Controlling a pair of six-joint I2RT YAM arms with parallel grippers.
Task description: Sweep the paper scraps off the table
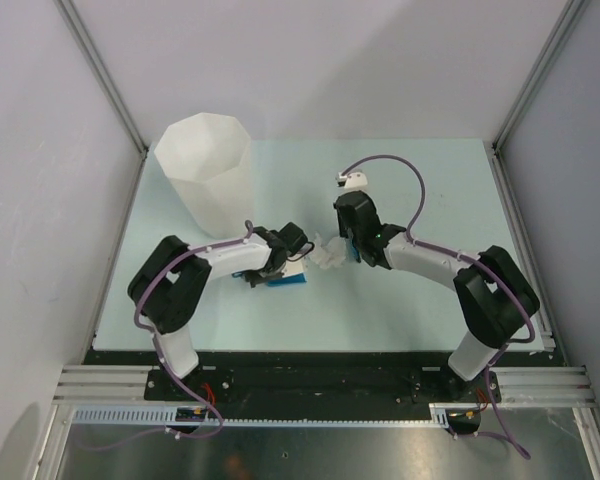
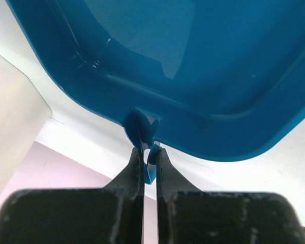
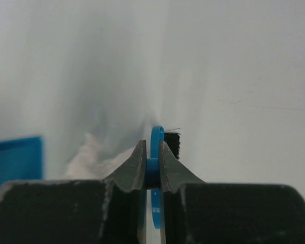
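White paper scraps (image 1: 327,253) lie in a heap mid-table between the two grippers, and show as a blurred pale wad (image 3: 94,155) in the right wrist view. My left gripper (image 2: 149,151) is shut on the thin handle tab of a blue dustpan (image 2: 203,66), whose edge (image 1: 286,279) sits just left of the scraps on the table (image 1: 400,300). My right gripper (image 3: 152,147) is shut on the flat blue handle of a small brush (image 3: 157,140) with black bristles (image 3: 172,143), just right of the scraps.
A tall white faceted bin (image 1: 205,172) stands at the back left of the table. Grey walls close in the back and sides. A black front rail (image 1: 320,358) runs along the near edge by the arm bases.
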